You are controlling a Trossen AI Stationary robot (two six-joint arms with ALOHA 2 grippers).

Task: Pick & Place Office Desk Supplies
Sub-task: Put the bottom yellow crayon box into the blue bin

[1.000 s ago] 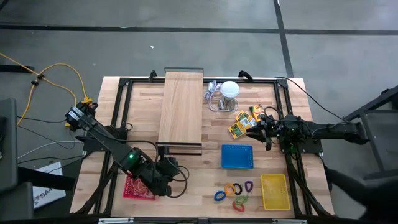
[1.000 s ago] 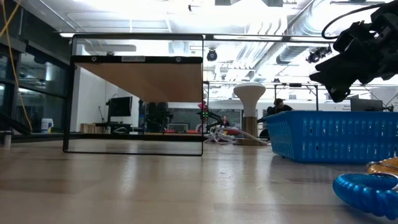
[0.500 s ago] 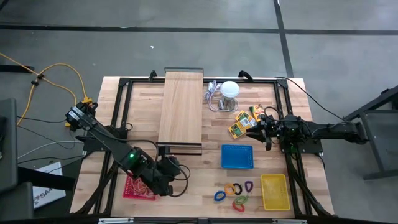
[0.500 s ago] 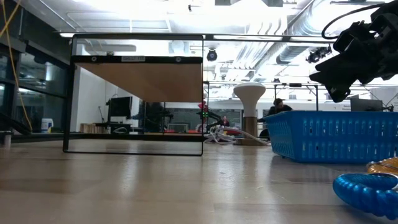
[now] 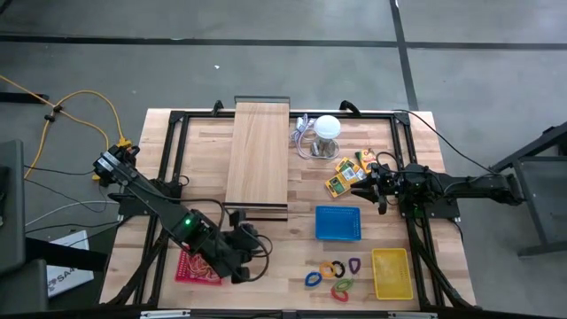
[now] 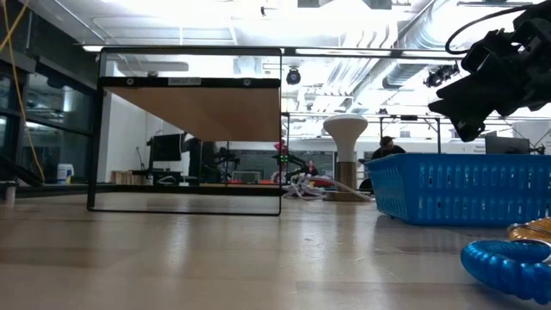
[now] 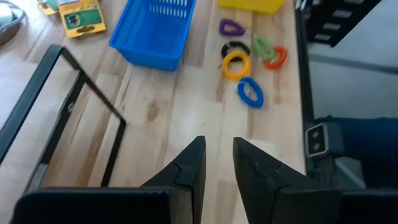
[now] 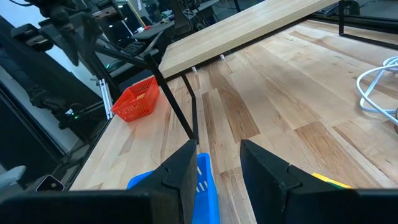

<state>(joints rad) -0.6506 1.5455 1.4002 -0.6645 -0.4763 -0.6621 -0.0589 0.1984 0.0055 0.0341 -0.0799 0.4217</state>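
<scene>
- My left gripper (image 5: 251, 257) is raised near the front edge of the table (image 5: 301, 190), just right of the red basket (image 5: 197, 266), with the arm running back diagonally to the left rear corner.
- From the left wrist I see its fingers (image 7: 189, 168) parted by a narrow gap, nothing between them, bare wood below.
- My right gripper (image 5: 370, 189) reaches in from the right edge at mid-table, arm stretched nearly level, its tip right beside the yellow-orange printed packs (image 5: 345, 175).
- The right wrist shows those fingers (image 8: 184, 163) apart and empty, behind the blue basket (image 5: 338, 223).
- The coloured loop clips (image 5: 333, 275) lie in a loose cluster near the front edge, between the left gripper and the yellow basket (image 5: 391, 273); the blue one (image 6: 508, 263) shows large in the low view.
- I see rubber bands (image 5: 200, 263) lying in the red basket.
- The long wooden board (image 5: 258, 151) on its black frame takes up the middle rear; the white round object (image 5: 328, 127) with its cable is beside it at the back.
- Open wood lies between the left gripper and the clips, and between board and blue basket.
</scene>
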